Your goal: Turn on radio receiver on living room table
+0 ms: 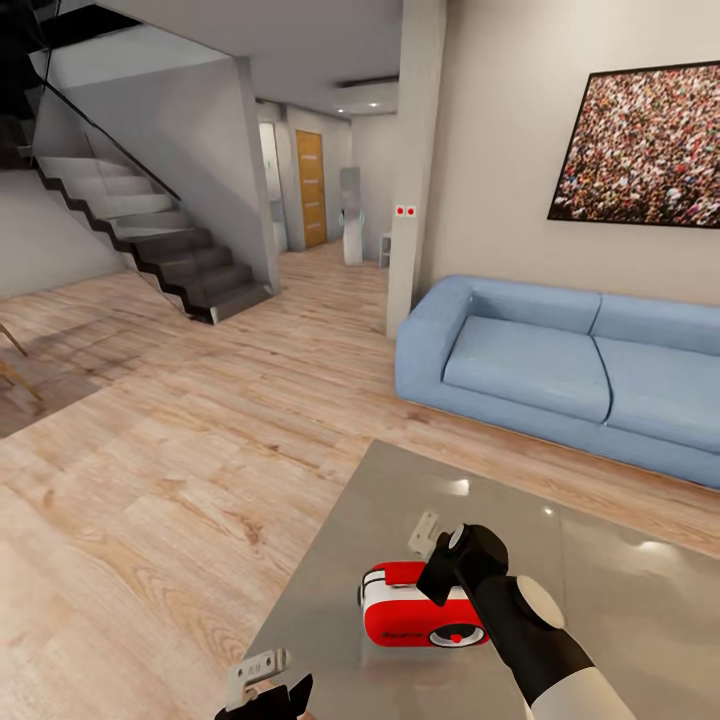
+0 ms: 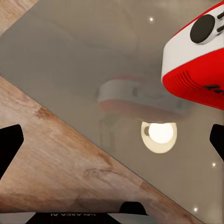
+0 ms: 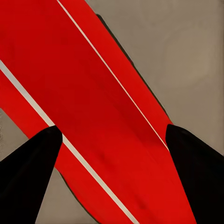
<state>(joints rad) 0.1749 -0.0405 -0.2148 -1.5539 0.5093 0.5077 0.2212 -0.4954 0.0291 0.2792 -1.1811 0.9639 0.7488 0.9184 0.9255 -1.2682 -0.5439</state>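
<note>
Where it lies, radio receiver — red, white-trimmed, round-dialled.

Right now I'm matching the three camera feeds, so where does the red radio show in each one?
Head view: the radio receiver lies low and centre on the table, partly behind the right gripper.
Left wrist view: its red-and-white body sits in a corner.
Right wrist view: its red surface runs between the fingertips.
Shared landmark: the glossy grey tabletop.

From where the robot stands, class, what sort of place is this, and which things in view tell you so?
Most likely a home's living room: a long light-blue sofa, a large framed crowd picture on the wall above it, and a low glossy table on a wood floor.
</note>
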